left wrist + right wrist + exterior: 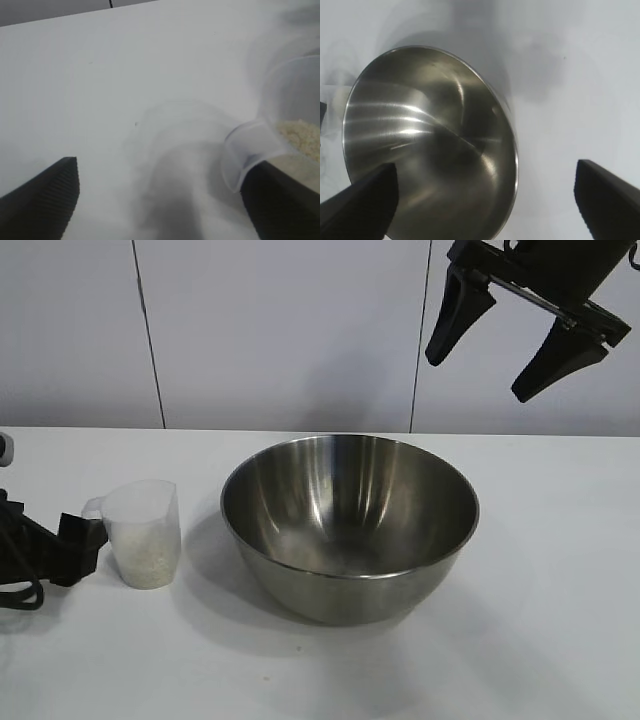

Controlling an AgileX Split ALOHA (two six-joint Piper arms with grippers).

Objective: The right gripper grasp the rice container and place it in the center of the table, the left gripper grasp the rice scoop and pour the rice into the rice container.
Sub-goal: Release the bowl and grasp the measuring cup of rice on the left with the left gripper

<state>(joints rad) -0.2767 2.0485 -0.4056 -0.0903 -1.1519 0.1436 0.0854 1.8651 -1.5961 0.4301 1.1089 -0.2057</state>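
The rice container (350, 525) is sitting empty near the middle of the table (560, 640), so the remaining risk is lying with the rice scoop (143, 533), which is standing upright at about nine o'clock from the bowl, close beside it but not touching. The rice (145, 558) is filling its lower part.

The left gripper (85, 545) is sitting low at the scoop's nine o'clock side with its jaws spread wide and nothing clamped. In the left wrist view one finger is lying right against the scoop's handle tab (247, 150), while the other finger (47, 195) is standing well apart over bare table. That looks off-centre (the tab is between the jaws but close to one finger), so a closing from here is likely to shove the light cup sideways or tip it, spilling grains onto the table. A pinch on the thin tab alone could also let the cup swing during the pour.

The right gripper (520, 335) is hanging high at roughly one o'clock from the bowl, fingers wide apart and empty, well clear of the rim.
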